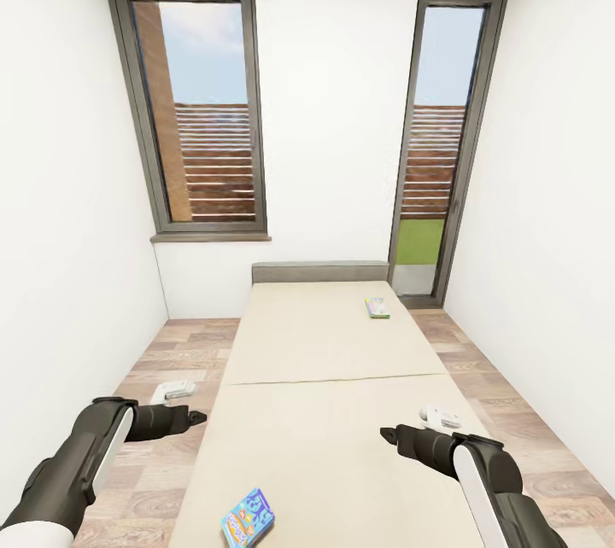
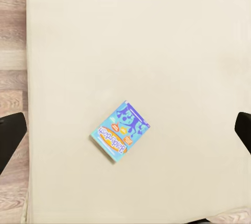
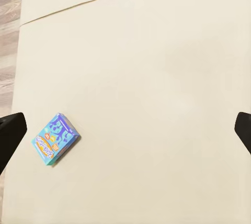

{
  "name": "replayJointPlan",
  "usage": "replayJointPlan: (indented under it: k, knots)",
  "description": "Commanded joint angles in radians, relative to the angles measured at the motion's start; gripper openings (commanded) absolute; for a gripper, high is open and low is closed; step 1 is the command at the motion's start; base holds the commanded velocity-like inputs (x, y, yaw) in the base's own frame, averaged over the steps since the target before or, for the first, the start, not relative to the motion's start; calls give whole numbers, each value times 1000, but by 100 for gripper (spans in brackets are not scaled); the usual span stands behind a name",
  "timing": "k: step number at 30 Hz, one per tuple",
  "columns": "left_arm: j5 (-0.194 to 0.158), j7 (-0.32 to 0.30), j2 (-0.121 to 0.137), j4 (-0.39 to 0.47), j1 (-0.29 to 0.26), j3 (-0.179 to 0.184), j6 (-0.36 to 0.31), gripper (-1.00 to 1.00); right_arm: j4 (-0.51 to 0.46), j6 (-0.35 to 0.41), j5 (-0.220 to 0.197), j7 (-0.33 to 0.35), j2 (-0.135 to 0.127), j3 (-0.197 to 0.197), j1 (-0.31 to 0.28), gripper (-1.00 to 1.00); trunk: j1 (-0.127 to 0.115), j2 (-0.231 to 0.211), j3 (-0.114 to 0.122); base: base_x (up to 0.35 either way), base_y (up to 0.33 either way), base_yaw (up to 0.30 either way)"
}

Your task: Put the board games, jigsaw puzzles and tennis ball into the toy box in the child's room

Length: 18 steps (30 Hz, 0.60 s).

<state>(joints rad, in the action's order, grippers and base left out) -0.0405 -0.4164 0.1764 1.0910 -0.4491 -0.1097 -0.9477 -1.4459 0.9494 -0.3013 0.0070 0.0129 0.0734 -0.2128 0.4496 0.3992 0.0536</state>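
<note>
The bed (image 1: 325, 377) at the frame's centre is showing plain matt beige cloth. A blue board game (image 1: 248, 517) near the lower edge is looking like glossy printed card. The floor (image 1: 162, 377) is showing pale wood-grain planks; the walls (image 1: 51, 189) are looking smooth matt white.

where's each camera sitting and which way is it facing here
Head view: on the robot's head, facing forward and down along the bed toward two windows; both arms show, left gripper and right gripper open, and a white-green board game lies near the headboard.
Left wrist view: on the left arm, looking down at the mattress; dark fingers at both edges.
Right wrist view: on the right arm, looking down likewise; fingers at the edges.
All three share the blue board game.
</note>
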Motion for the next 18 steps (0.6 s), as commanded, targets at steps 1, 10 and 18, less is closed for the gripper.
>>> replayJointPlan:
  k: [1, 10, 18]
  knots:
    - [-2, 0, -6, -2, 0, -1, -4, 100, -1, 5, -2, 1, 1, 2, 0, 100, 0, 1, 0, 0, 0, 0]
    - [2, 34, -58, -89, -9, -1, 54, 100, -8, 7, -2, 4, 1, 2, 0, 100, 0, 1, 0, 0, 0, 0]
    - [2, 235, -172, -207, -19, -2, 155, 100, -15, 19, -2, 6, 1, 1, 0, 100, 0, 1, -6, 0, 0, 0]
